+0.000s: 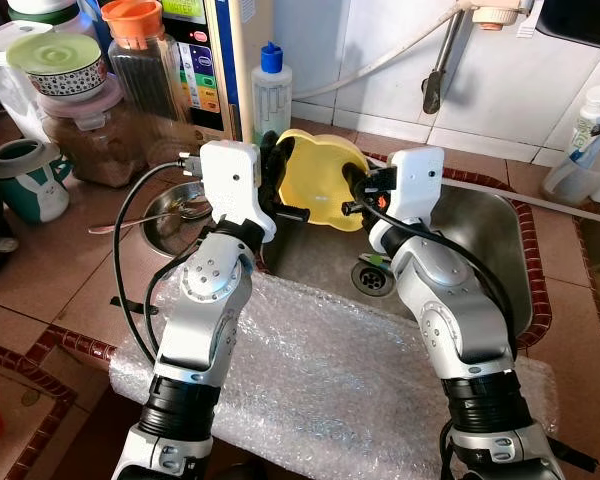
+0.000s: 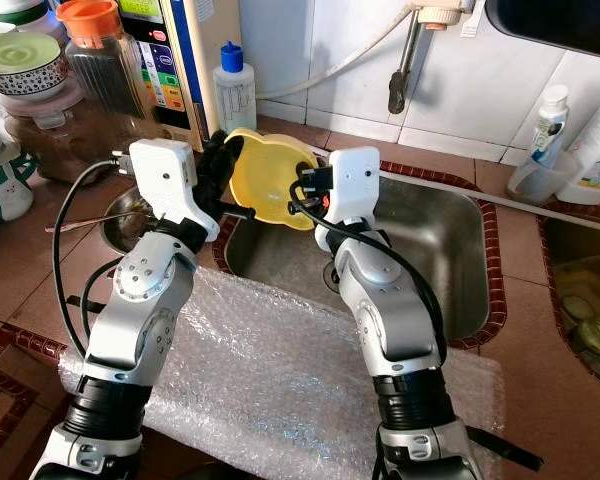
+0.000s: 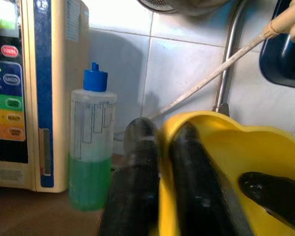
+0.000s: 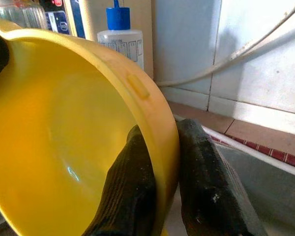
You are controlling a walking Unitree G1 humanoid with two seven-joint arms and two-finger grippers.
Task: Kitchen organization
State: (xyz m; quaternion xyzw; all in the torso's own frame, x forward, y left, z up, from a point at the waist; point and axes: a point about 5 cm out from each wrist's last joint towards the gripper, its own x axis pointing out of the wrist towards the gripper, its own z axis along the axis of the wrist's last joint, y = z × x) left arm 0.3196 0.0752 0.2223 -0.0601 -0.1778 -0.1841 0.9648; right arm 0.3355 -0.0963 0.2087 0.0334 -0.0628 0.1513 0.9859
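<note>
- A brown-tiled kitchen counter [image 1: 40,290] is running around a stainless steel sink [image 1: 480,250], with white wall tiles behind and a sheet of clear bubble wrap [image 1: 310,370] lying across the near edge.
- A yellow plastic bowl [image 1: 320,180] is being held tilted on its side above the rear left part of the sink, its opening facing the robot.
- The left gripper [image 1: 276,185] is clamping the bowl's left rim, one finger [image 3: 137,162] outside and one inside the wall.
- The right gripper [image 1: 358,190] is pinching the opposite rim, its fingers [image 4: 132,182] closed on the wall from both sides.
- A clear bottle with a blue cap and green liquid [image 1: 271,95] is standing just behind the bowl, beside a beige appliance [image 1: 225,60].
- Judgement: the step in hand is a two-handed carry or handover of the bowl. Both grips should stay even so the thin rim is not twisting.
- If one gripper is to release, the other should be holding firmly first; the bowl would otherwise drop into the sink.
- Any movement should be keeping clear of the bottle and the tap pipe [image 1: 442,60].
</note>
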